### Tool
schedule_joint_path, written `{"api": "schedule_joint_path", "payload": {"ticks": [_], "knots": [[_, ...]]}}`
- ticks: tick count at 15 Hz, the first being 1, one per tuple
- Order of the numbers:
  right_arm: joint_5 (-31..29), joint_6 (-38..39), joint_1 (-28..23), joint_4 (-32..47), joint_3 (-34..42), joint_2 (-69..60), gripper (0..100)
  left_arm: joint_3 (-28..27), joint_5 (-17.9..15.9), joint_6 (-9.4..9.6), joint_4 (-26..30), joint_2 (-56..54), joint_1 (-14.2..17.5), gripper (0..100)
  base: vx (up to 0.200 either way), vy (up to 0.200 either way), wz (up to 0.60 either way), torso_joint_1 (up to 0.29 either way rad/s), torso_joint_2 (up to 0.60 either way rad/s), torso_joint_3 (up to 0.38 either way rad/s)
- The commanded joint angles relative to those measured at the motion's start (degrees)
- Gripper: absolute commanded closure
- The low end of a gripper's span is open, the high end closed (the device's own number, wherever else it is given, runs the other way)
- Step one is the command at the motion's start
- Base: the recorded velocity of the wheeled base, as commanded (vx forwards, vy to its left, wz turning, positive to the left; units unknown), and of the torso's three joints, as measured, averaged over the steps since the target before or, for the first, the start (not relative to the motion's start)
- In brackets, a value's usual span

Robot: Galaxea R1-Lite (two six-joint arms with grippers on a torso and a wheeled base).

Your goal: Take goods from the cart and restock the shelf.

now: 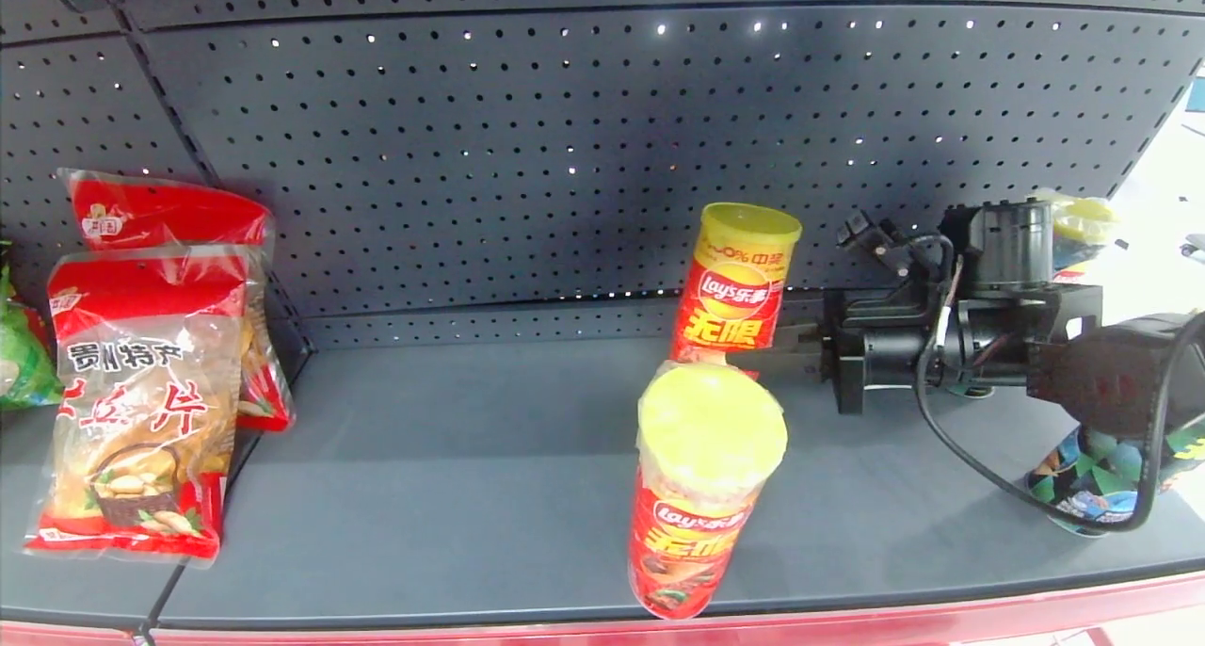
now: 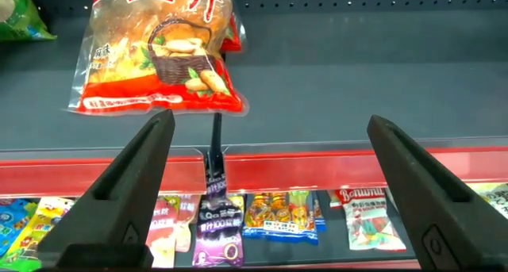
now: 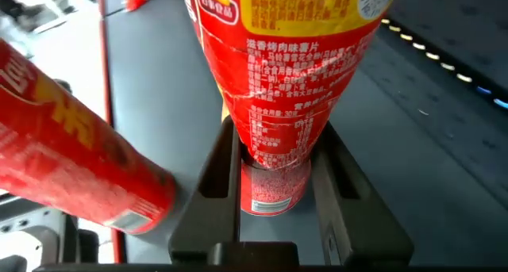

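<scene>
One red chip can with a yellow lid stands on the dark shelf [image 1: 452, 476], and my right gripper holds another behind it. The rear can [image 1: 739, 283] leans slightly, and my right gripper [image 1: 786, 349] comes in from the right, shut on its lower part. In the right wrist view that can [image 3: 278, 74] sits between the fingers [image 3: 218, 173] of my right gripper [image 3: 276, 145]. The front can [image 1: 706, 486] [image 3: 71, 169] stands free near the shelf's front edge and hides the rear can's base. My left gripper [image 2: 270, 121] hangs open before the red shelf lip [image 2: 317, 161].
Red snack bags [image 1: 141, 392] [image 2: 159, 58] stand at the shelf's left end, with a green bag [image 1: 19, 354] beyond them. A colourful can [image 1: 1083, 481] sits under my right arm. Packets [image 2: 278, 216] fill the lower shelf. A pegboard wall [image 1: 565, 156] backs the shelf.
</scene>
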Motion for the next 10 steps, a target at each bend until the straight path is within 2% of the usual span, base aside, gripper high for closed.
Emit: {"api": "schedule_joint_path", "payload": {"ticks": [1, 10], "knots": [[0.02, 0.07, 2.08, 0.01, -0.51, 0.7, 100, 0.01, 0.0, -0.02, -0.01, -0.02, -0.02, 0, 0.0, 0.0, 0.0, 0.0, 0.0, 0.0], [0.9, -0.1, 0.15, -2.63, -2.18, 4.65, 100, 0.01, 0.0, -0.02, -0.01, -0.02, 0.07, 0, 0.0, 0.0, 0.0, 0.0, 0.0, 0.0]]}}
